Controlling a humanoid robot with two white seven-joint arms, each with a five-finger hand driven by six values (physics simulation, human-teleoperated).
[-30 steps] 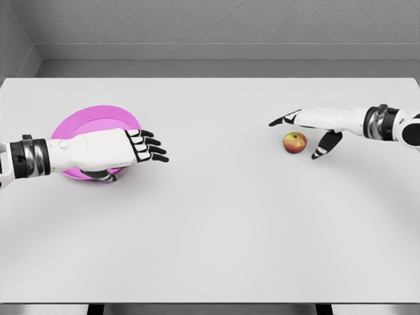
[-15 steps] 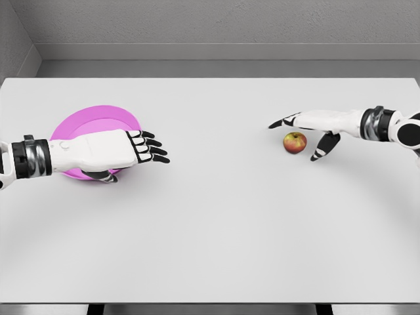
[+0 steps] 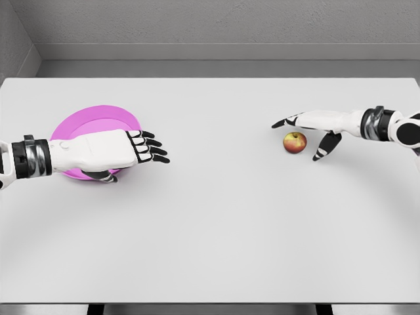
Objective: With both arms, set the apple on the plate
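While the right hand (image 3: pixel 314 128) reached, the apple (image 3: pixel 294 142) waited right of the counter's (image 3: pixel 216 230) centre.
Its fingers were spread wide, holding nothing; next it likely had to close around the apple. The left hand (image 3: pixel 115 152) hovered open over the pink plate (image 3: pixel 98 119).

Right hand (image 3: pixel 314 125) spread above apple (image 3: pixel 294 142) — left hand (image 3: pixel 105 151) open above plate (image 3: pixel 98 120).

The table (image 3: pixel 216 230) looks smooth and matt, the pink plate (image 3: pixel 98 117) plain matt, the apple (image 3: pixel 294 142) faintly glossy.
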